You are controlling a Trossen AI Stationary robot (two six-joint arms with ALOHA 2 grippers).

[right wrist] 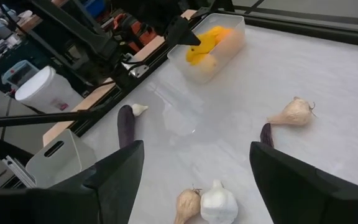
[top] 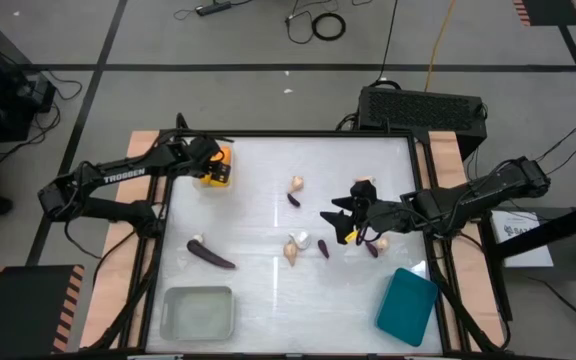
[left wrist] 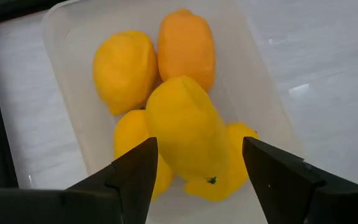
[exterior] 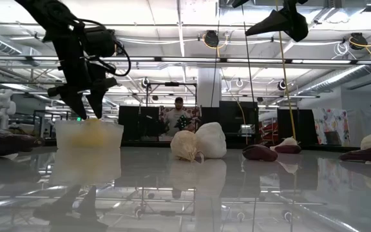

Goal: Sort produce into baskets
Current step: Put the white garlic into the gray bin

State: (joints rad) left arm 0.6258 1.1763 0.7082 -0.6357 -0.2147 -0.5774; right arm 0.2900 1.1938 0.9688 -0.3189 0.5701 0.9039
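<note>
The left gripper (left wrist: 194,168) hangs just above the clear tray (top: 215,168), fingers apart, with one yellow fruit (left wrist: 185,134) lying between them on top of the pile. Whether the pads touch that fruit I cannot tell; it looks set down on the others, so I judge this is a release and not a grip. The fruits (top: 218,165) are heaped up mid-tray, which is why the top one sits high and a little tilted; it could roll off if nudged.

Away from the clear tray, toward the table's middle, the right gripper (top: 358,222) hovers wide open and holds nothing. Below it lie beige bulbs (top: 297,246) and small eggplants (top: 323,248), several in close pairs, so there is little room to close around a single piece. The long eggplant (top: 211,255) lies between the clear tray and the grey tray (top: 198,312), near the table's left edge.

The teal tray (top: 407,306) stands far from the clear tray, at the opposite corner, tilted to the table edge. The teal tray looks empty, so most sorting is not yet done.
</note>
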